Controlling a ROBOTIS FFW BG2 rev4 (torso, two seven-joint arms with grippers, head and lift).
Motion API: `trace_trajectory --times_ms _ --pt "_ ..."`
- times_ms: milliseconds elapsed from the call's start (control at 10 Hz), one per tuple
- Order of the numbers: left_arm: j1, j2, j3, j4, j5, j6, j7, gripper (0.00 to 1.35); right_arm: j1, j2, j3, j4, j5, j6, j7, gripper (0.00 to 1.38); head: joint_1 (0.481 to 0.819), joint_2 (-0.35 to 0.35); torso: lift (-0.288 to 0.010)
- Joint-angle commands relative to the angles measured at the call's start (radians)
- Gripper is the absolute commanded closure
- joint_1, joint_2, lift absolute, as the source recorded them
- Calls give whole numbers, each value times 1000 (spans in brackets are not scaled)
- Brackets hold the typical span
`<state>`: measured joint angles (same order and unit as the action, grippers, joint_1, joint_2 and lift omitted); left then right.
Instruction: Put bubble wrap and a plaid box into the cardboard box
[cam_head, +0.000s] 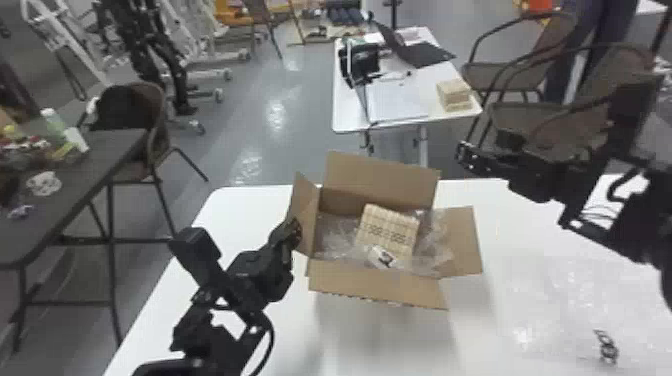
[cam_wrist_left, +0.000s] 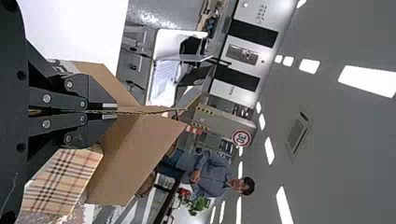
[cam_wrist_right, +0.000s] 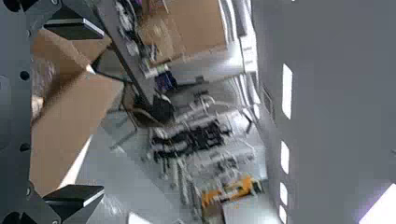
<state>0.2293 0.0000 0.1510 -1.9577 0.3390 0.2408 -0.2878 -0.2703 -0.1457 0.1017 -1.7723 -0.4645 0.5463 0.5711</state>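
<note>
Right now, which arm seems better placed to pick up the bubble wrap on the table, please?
The right, I think: the bubble wrap lies on that side of the white table and the right gripper is open, while the left gripper grips a cardboard flap.

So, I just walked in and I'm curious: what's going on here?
A robot is packing a cardboard box. Its left gripper pinches the left flap; the open right gripper hangs off to the right. The plaid box sits inside with bubble wrap, and more wrap lies on the table.
</note>
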Motion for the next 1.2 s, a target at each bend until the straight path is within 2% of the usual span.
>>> trace_trajectory --times_ms 0,100,300,600,800,1100 --pt "2 -3 4 0 2 -5 -1 1217 145 0 -37 -82 58 -144 -77 127 596 185 -103" --pt "4 -3 4 0 2 -6 1 1217 218 0 -53 -101 81 -206 -126 127 602 159 -103" --pt "2 -3 1 3 2 -12 1 1217 309 0 -85 -101 124 -290 -168 127 636 115 -103" --pt "2 -3 4 16 8 -17 1 1217 447 0 -108 -111 239 -420 -284 128 676 64 -103" --pt "-1 -3 -1 49 51 -2 19 1217 494 0 -111 -104 283 -431 -296 127 695 45 -103" --pt "-10 -3 -19 152 186 -25 96 1217 522 2 -114 -58 320 -474 -298 128 695 42 -103"
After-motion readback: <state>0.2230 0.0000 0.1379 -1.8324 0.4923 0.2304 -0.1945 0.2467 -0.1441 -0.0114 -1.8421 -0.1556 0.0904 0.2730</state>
